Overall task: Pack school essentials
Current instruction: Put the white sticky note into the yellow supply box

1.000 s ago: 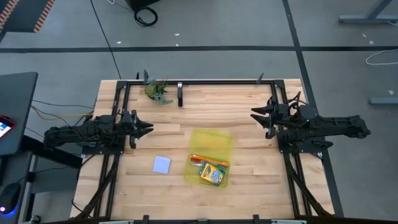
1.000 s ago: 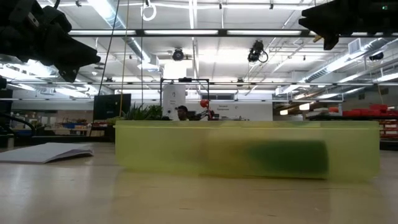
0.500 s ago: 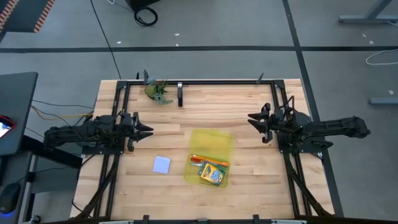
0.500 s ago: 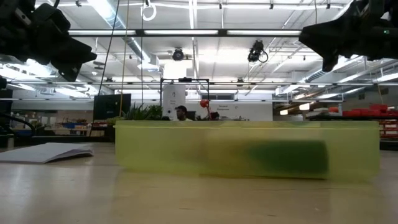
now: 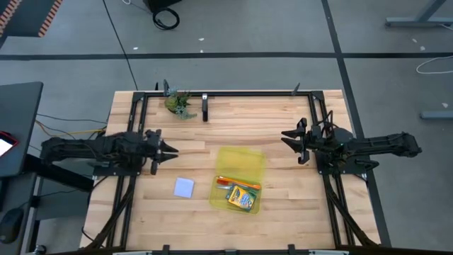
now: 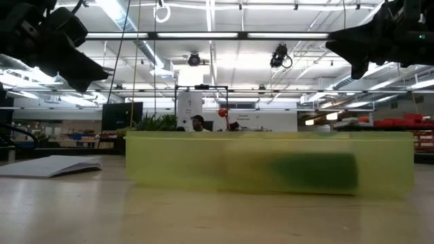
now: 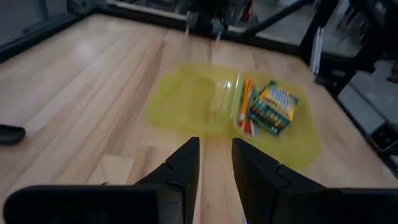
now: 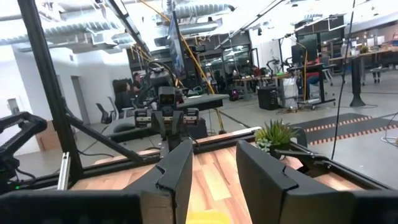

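Note:
A translucent yellow case (image 5: 241, 163) lies open in the middle of the table. On its near half rest a yellow-green crayon box (image 5: 242, 199) and an orange pencil (image 5: 237, 183), both also in the left wrist view: the crayon box (image 7: 273, 107) and the pencil (image 7: 247, 102). A pale blue note pad (image 5: 184, 187) lies flat on the wood left of the case. My left gripper (image 5: 174, 150) hovers open at the table's left, pointing toward the case (image 7: 186, 102). My right gripper (image 5: 284, 137) hovers open at the right, above the table. Nothing is between either pair of fingers.
A greenish leafy clump (image 5: 178, 103) sits at the far left by the black frame rail (image 5: 241, 94). A black object lies near the far edge. Bare wood lies between each gripper and the case. A person (image 6: 197, 122) shows in the room beyond.
My right gripper has sunk toward the table and then kept still. My left gripper has tipped its fingers downward, toward the case. Nothing on the table has moved.

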Controlling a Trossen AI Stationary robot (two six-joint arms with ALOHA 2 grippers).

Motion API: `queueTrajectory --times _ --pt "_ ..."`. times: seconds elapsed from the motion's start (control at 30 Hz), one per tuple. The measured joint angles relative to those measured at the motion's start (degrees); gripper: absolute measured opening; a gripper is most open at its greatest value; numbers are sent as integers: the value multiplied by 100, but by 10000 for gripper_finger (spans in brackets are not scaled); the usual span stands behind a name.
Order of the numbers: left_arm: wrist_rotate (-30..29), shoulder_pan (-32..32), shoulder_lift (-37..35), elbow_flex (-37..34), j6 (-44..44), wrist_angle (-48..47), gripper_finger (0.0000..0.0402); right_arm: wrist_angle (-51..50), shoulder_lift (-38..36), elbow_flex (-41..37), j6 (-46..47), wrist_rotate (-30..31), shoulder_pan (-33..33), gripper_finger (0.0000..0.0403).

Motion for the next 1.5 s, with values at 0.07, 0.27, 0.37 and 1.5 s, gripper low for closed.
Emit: queueTrajectory --times 0.07,0.27,0.37,1.5 --pt "-1 0 293 149 -1 -77 103 -4 0 0 -63 4 0 131" --pt "96 -2 1152 456 -334 -422 103 -6 0 0 -48 17 0 131" --pt "299 0 1592 518 -588 -410 109 -6 0 0 -46 17 0 131" --pt "2525 -144 4827 791 -1953 174 224 -11 0 0 -39 17 0 131"
